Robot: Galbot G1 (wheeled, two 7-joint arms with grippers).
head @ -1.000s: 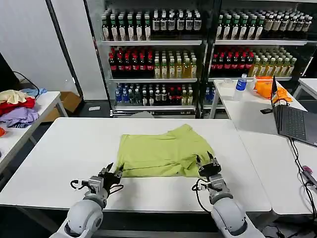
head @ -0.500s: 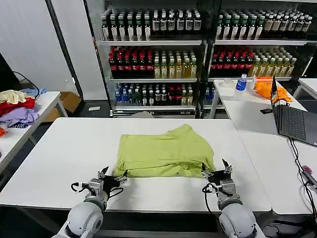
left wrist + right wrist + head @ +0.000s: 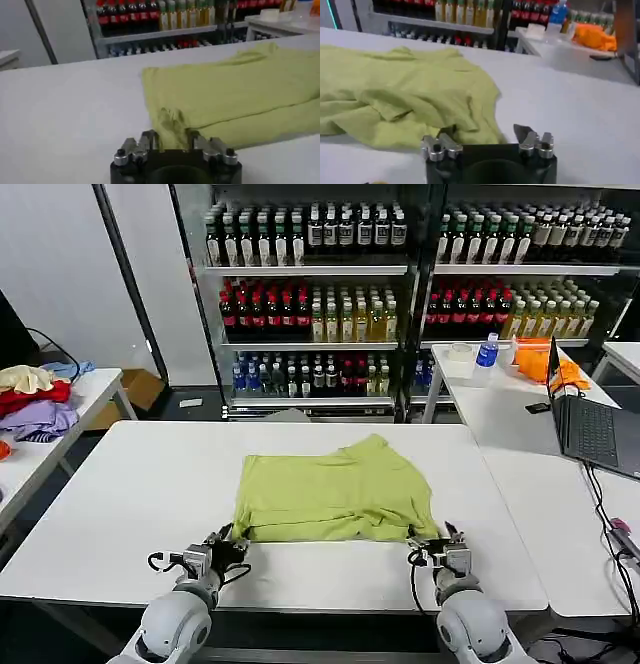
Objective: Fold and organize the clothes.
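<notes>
Behind the work area, glass-fronted coolers (image 3: 400, 294) packed with bottled drinks span the back wall. Below them a broad white table (image 3: 120, 494) carries the work, and a second white table (image 3: 500, 414) stands to the robot's right, bearing an open laptop (image 3: 585, 424), a blue-capped water bottle (image 3: 487, 350) and an orange cloth (image 3: 545, 364). Off to the left, a side table (image 3: 85, 394) holds a pile of red, purple and cream garments (image 3: 35, 399).

Near the middle of the main table lies the lime yellow-green T-shirt (image 3: 335, 489), folded into a rough rectangle with one sleeve poking toward the coolers; its near edge is layered and a little rumpled.

At the shirt's near left corner sits the left gripper (image 3: 226, 543), low over the tabletop. The left wrist view shows its fingers (image 3: 148, 141) set a narrow way apart with a wrinkled bit of the shirt's corner lying at their tips; whether they pinch it cannot be told.

At the near right corner sits the right gripper (image 3: 437, 541), also low. Seen from the right wrist, its fingers (image 3: 526, 134) stand wide apart, the shirt's hem reaching into the gap by one finger, the other over bare table.
</notes>
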